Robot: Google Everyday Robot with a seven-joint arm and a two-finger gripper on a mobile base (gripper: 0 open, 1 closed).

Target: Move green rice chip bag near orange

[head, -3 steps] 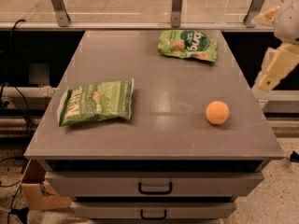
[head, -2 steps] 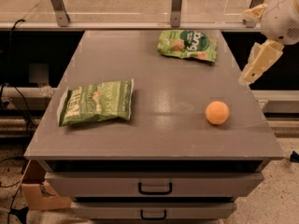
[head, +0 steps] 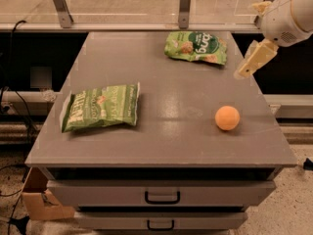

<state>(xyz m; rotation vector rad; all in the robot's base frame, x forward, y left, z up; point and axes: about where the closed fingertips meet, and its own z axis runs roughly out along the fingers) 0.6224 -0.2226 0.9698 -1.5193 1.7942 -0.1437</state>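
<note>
The gripper (head: 247,68) hangs over the desk's (head: 171,89) right edge toward the rear, and it is spread wide open. The green rice chip bag (head: 196,47) lies at the desk's rear, the orange (head: 227,118) front right, a paler green bag (head: 100,107) left.

Upper right of the frame: the hand (head: 254,60) hangs beside the counter (head: 171,106), its arm (head: 293,13) cut off by the right edge.
</note>
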